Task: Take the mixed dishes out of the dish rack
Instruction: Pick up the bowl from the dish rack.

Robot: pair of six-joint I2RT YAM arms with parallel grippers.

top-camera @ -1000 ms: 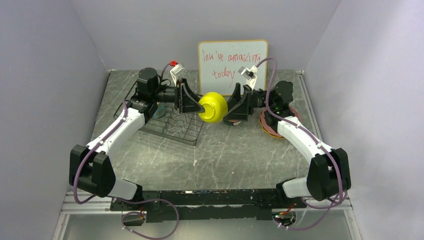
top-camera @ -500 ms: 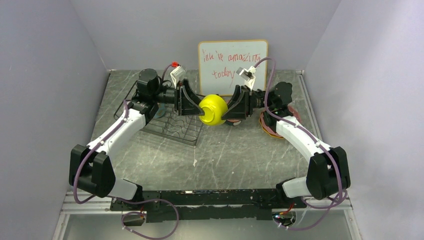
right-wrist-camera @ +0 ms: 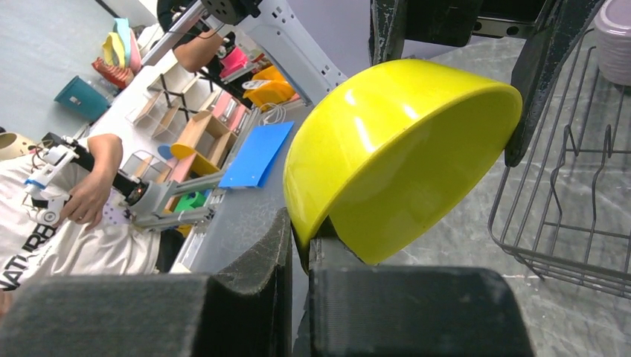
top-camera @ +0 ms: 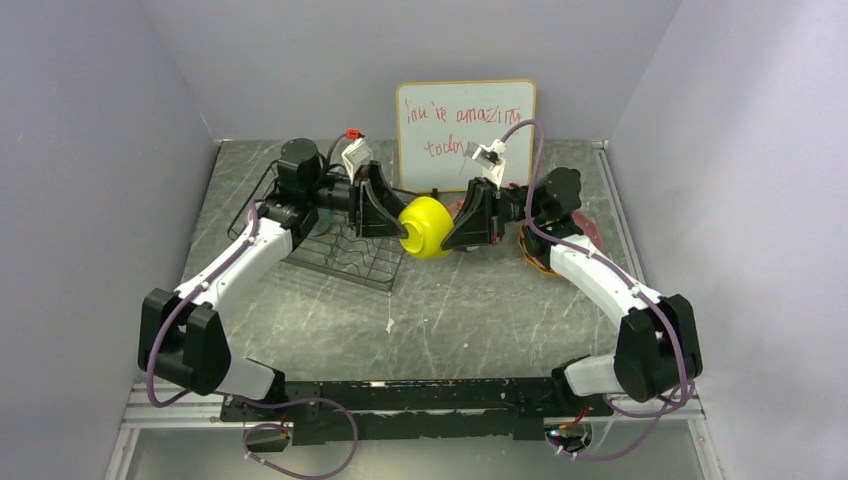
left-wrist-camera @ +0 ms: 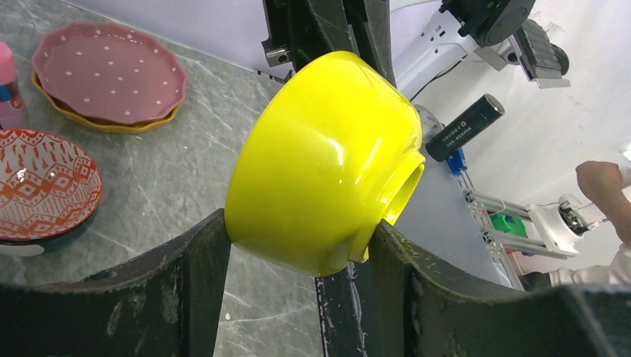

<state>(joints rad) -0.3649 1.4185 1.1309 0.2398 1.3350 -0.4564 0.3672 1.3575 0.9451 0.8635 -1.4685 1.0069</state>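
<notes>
- The glossy yellow ceramic bowl (top-camera: 425, 227) hangs in the air over mid-bench, towards the far edge, just right of the black wire dish rack (top-camera: 345, 255).
- It's tipped on its side, and its rim-to-foot axis runs across the left gripper (left-wrist-camera: 296, 236), whose fingers press on rim and foot ring.
- The right gripper (right-wrist-camera: 300, 242) meets it from the opposite side, pinched narrow on the rim.
- With both holding, this looks like a handover, so the left must let go first.

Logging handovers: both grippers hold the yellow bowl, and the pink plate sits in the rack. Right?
No. The left gripper and right gripper hold the bowl, but the pink plate lies on the table, atop an orange plate: left wrist view.
</notes>
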